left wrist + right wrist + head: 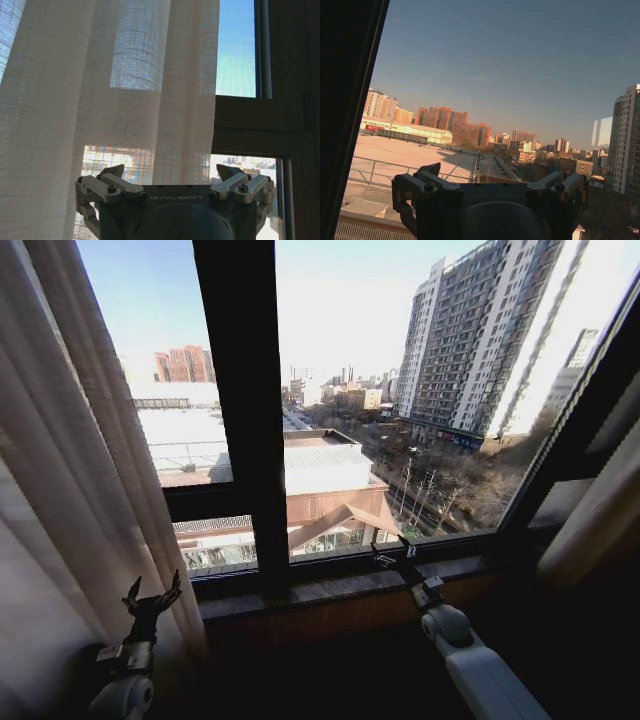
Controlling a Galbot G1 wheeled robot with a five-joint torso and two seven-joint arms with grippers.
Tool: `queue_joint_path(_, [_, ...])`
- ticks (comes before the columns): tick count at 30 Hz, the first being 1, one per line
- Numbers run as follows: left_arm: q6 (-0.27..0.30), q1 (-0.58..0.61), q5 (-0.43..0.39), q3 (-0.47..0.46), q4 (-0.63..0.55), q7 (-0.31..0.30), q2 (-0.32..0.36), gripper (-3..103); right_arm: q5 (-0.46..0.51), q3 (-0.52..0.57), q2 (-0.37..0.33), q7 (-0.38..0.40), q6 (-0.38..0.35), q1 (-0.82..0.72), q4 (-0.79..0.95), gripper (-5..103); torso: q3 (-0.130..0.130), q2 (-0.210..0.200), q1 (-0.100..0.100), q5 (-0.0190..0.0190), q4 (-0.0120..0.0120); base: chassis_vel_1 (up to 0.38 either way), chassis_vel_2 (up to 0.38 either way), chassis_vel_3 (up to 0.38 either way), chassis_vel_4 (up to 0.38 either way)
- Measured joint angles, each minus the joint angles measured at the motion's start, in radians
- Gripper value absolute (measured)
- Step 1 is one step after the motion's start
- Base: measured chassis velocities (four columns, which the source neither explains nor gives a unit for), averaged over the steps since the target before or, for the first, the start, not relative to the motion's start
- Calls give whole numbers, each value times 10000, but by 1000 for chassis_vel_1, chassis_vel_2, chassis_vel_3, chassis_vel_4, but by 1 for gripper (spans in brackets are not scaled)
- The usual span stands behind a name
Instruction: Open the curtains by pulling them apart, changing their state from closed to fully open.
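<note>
— Which way do the sheer cream-white pleated curtains (70, 440) run?
— Their long axis is vertical, the pleats falling toward the floor. Two panels show: one bunched at the left of the window, one narrow strip (600, 510) at the far right edge.
— And the grippers?
— Two. The left gripper (152, 598) stands low at the left, just beside the left panel, its fingers spread with nothing between them; its wrist view shows the fabric (110, 115) hanging right before it. The right gripper (392, 552) reaches over the dark window sill (330, 585) close to the glass, its jaws also apart and empty.
— What stands around?
— One wide dark upright window frame bar (245, 390) splits the bare glass between the panels; a tall grey apartment tower (470, 340) rises outside at the right.
</note>
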Motion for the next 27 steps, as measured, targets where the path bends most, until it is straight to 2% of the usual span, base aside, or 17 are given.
queue_joint_path(27, [0,0,0,0,0,0,0,100,0,0,0,0,0,0,0,100,-1,0,-2,1,0,0,0,0,0])
